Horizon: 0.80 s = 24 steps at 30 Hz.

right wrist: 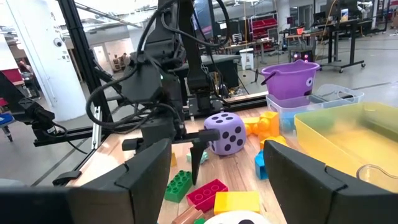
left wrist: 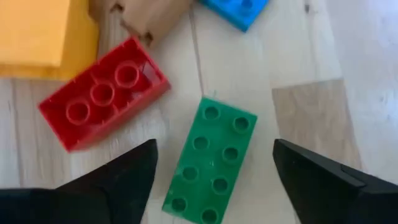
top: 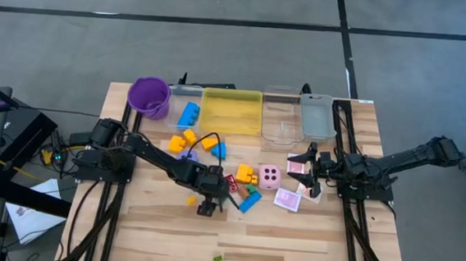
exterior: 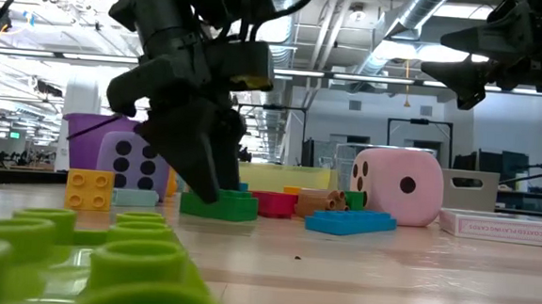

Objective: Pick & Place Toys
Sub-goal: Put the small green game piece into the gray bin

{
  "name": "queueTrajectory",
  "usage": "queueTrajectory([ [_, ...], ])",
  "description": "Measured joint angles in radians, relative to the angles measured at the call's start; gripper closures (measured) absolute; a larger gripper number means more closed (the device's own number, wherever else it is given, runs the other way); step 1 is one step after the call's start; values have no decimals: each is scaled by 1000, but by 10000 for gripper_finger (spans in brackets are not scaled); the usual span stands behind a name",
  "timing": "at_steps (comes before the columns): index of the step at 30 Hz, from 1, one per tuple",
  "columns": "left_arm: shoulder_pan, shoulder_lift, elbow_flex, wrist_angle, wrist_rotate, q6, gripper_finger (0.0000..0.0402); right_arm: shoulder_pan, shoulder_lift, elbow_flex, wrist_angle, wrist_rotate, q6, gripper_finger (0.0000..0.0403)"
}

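the green block [left wrist: 211,163] is a long brick with eight round bumps, lying flat on the wood table [left wrist: 311,118] beside a red block [left wrist: 102,93]. the left gripper [left wrist: 214,177] is open, one finger on each side, not touching it. the right gripper [right wrist: 217,177] hangs open over the pink cards [top: 290,199]. the cards' tiny writing can't be read.
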Motion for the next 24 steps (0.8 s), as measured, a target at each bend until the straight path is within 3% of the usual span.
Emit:
queueTrajectory([
  [12,2,-4,-55,-6,-1,63,263,0,0,0,0,0,0,154],
  [19,10,-37,-74,4,-51,87,267,0,0,0,6,0,6,154],
  [24,39,-172,-68,60,-67,85,265,0,0,0,15,-4,5,154],
])
